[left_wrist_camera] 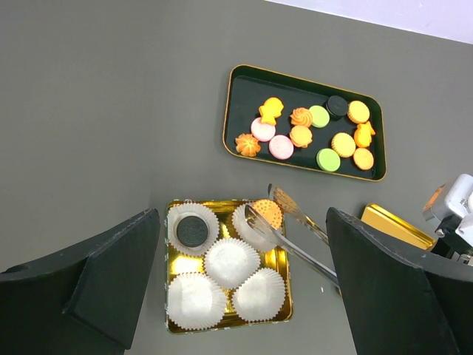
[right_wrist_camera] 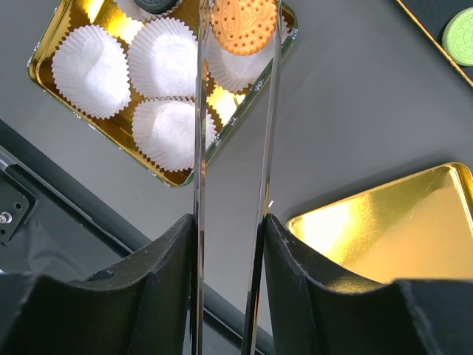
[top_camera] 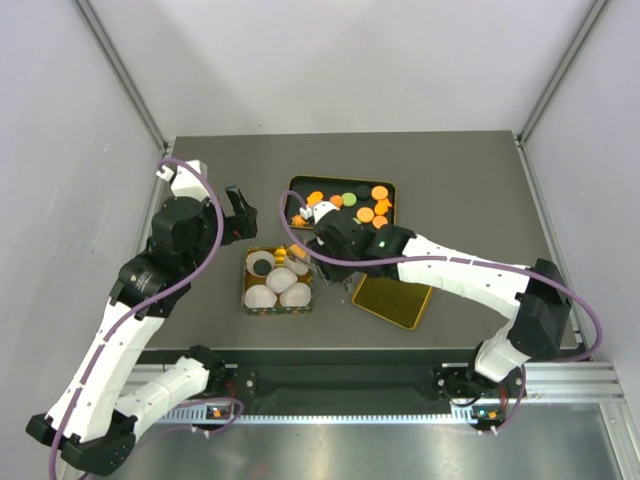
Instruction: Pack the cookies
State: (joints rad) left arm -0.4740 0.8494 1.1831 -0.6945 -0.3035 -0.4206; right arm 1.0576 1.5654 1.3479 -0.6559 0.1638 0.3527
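Note:
Several cookies (top_camera: 352,205), mostly orange with some pink, green and dark, lie in a black tray (top_camera: 300,187), also in the left wrist view (left_wrist_camera: 295,92). My right gripper (right_wrist_camera: 230,222) is shut on metal tongs (right_wrist_camera: 198,148). The tong tips pinch an orange cookie (right_wrist_camera: 244,26) over the back right paper cup of the gold box (right_wrist_camera: 38,65). A dark cookie (left_wrist_camera: 192,231) sits in the back left cup. My left gripper (left_wrist_camera: 242,218) is open and empty, high above the gold box (left_wrist_camera: 229,326).
Three more white paper cups (left_wrist_camera: 230,262) in the gold box hold nothing. A gold lid (top_camera: 392,300) lies on the table right of the box, under my right arm. The black tray stands behind the box.

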